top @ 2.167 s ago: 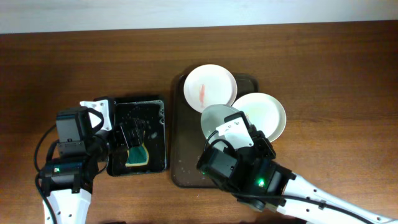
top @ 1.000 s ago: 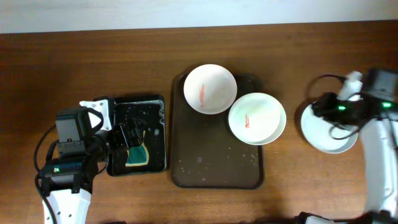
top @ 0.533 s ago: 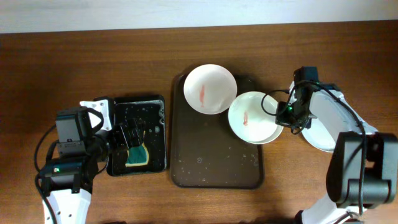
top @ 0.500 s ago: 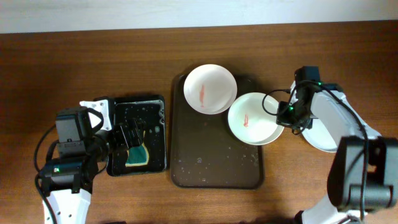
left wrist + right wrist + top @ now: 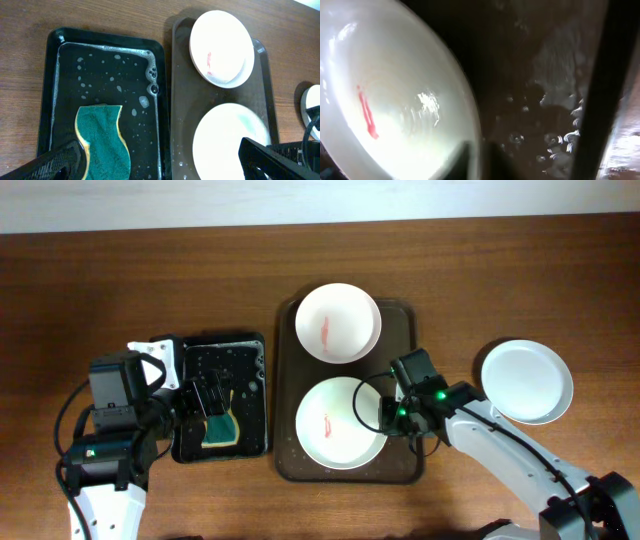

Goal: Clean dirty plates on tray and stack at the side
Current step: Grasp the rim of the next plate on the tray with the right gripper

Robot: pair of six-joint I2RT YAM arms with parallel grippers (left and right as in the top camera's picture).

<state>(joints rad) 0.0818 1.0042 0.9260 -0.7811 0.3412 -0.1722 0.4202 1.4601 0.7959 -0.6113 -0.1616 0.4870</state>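
Rim first: my right claw [image 5: 385,416] sits at the right-hand edge of the near plate [image 5: 338,425]. In the wrist view the lip runs between my two fingers, so I judge them to be letting go of it. I cannot tell whether the plate is lifted or lying flat. Gripping at the edge kept my fingers off the red smear [image 5: 327,423] in the middle, which I take to be the part that needs wiping. The plate lies directly to my claw's left, in the near half of the brown tray [image 5: 396,355], on the side closer to the sponge.

Water drops [image 5: 555,136] speckle the tray floor just beside my claw.

Farther up the tray lies the far plate [image 5: 338,323], also smeared red. It is apart from the near one, and its far edge laps over the tray's rim.

To my right, off the tray on the wooden table [image 5: 100,280], is the clean plate [image 5: 527,382], plain white. I judge it to be the start of the stack.

Across on the other side, my left claw [image 5: 212,398] hangs over the wet black tray [image 5: 250,350] with its fingers spread wide. The green sponge [image 5: 220,430] lies below, between them and ungripped, probably waiting for the plate.
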